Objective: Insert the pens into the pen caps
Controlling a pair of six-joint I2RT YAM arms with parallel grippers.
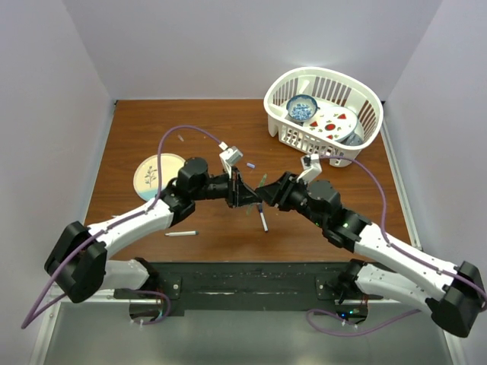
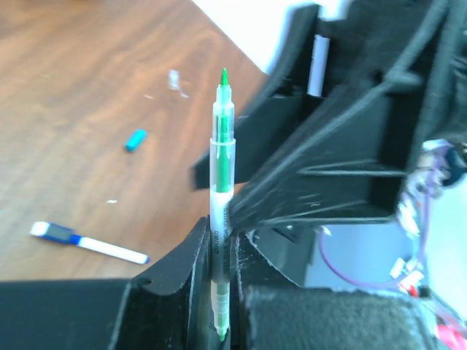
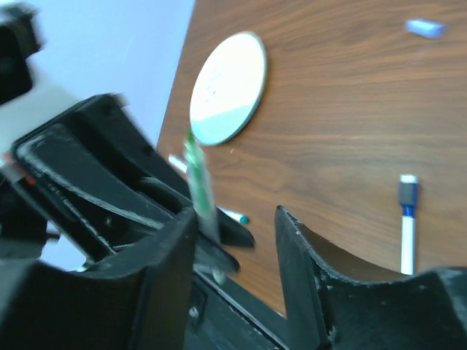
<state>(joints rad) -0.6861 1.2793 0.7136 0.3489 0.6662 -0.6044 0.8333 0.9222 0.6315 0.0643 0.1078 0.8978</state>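
The left gripper is closed on a green-tipped pen, pinching it low on the barrel so that most of it stands free above the fingers, bare tip up. The right gripper has its jaws well apart and holds nothing. The pen stands just beside one of its fingers, but that view is smeared and I cannot tell whether they touch.

A teal cap lies on the table, at ten o'clock of the pen in the left wrist view. At eight o'clock lies a blue-capped pen.

The main risk is a sideways knock. With the right finger this close, any drift would probably lever the long free end and twist the pen in its low pinch, or pull it out. The right jaws may also close on the barrel instead of a cap, which would cap nothing.
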